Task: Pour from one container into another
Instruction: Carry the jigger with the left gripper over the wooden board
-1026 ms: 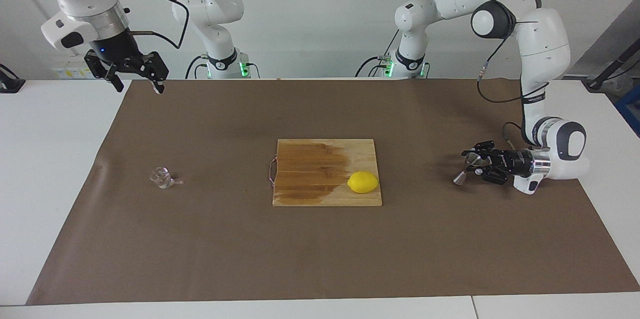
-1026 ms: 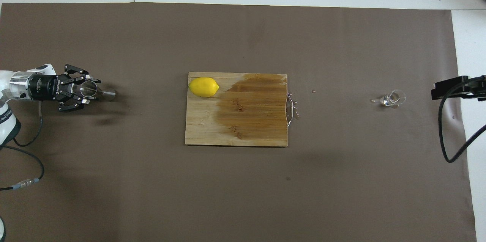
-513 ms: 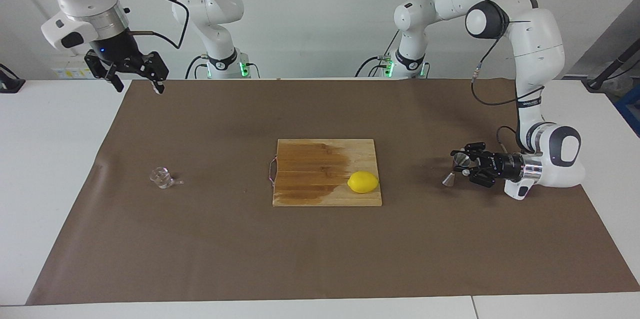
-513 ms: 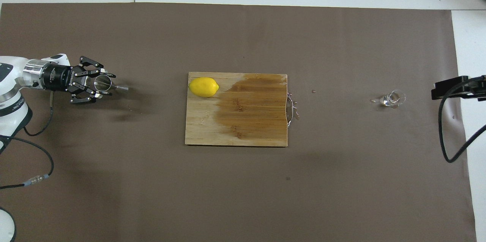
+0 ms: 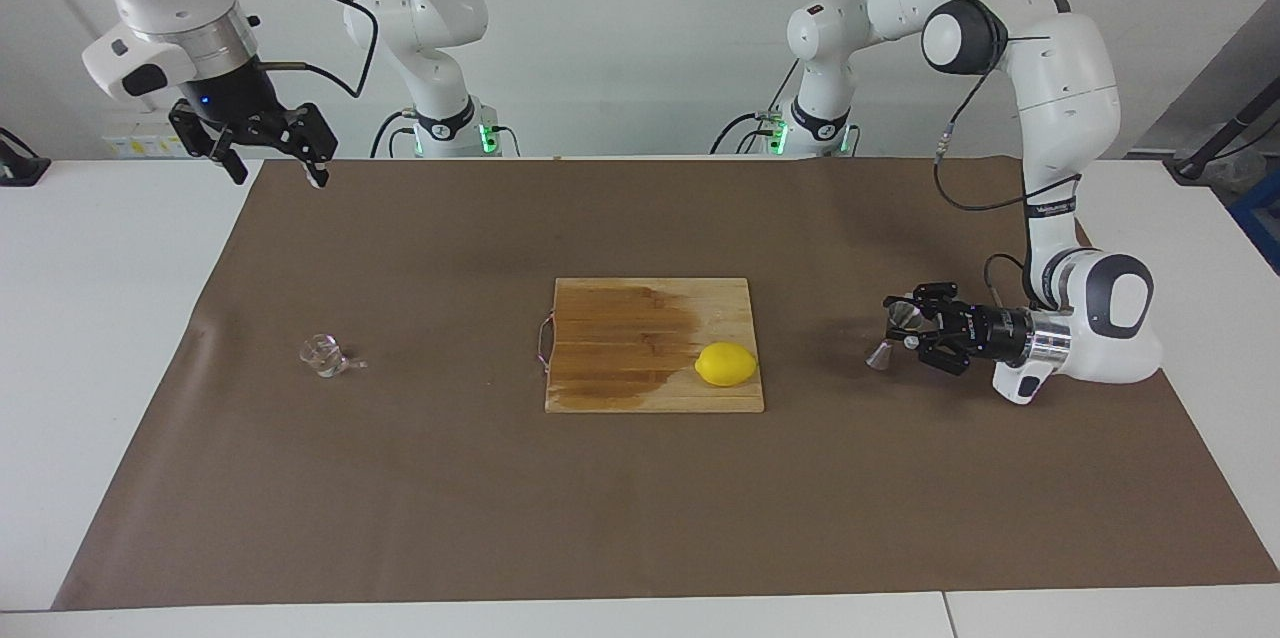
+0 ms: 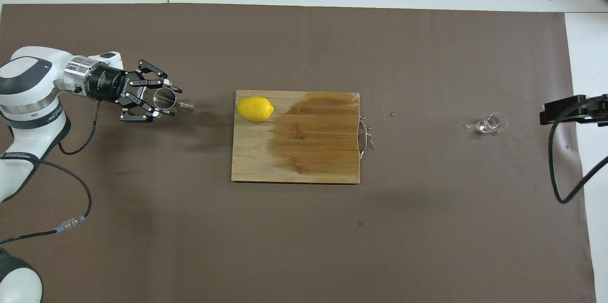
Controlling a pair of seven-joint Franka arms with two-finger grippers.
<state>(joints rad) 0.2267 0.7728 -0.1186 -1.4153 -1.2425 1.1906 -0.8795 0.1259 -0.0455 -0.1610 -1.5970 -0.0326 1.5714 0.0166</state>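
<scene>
The glass cup [image 5: 323, 355], tiny and clear, stands on the brown mat [image 5: 400, 478] toward the right arm's end of the tabletop [image 5: 100, 318], well apart from everything else, with a glint of something clear just beside its base. I judge it light, stiff, slippery and breakable; the sensible hold would be across its walls at mid-height with gentle pressure, keeping the rim free for pouring. The right gripper [image 5: 268, 158] hangs high over the mat's edge at the right arm's end, its fingers spread and holding nothing; that arm waits.

In the middle of the mat lies a wooden cutting board [image 5: 640, 388], part of it darkened as if wet, with a lemon [image 5: 726, 364] resting on its corner toward the left arm's end.

Next comes the steel jigger [image 5: 893, 334], an hourglass of grey metal. The left gripper [image 5: 912, 330], reaching in sideways, is closed around its upper cone and carries it tilted, well above the mat between the board and the left arm's end. The lower cone is clear of the mat. Being rigid, smooth and light, the jigger could swivel in such a grip; the narrow waist looks the surer place to hold it.
</scene>
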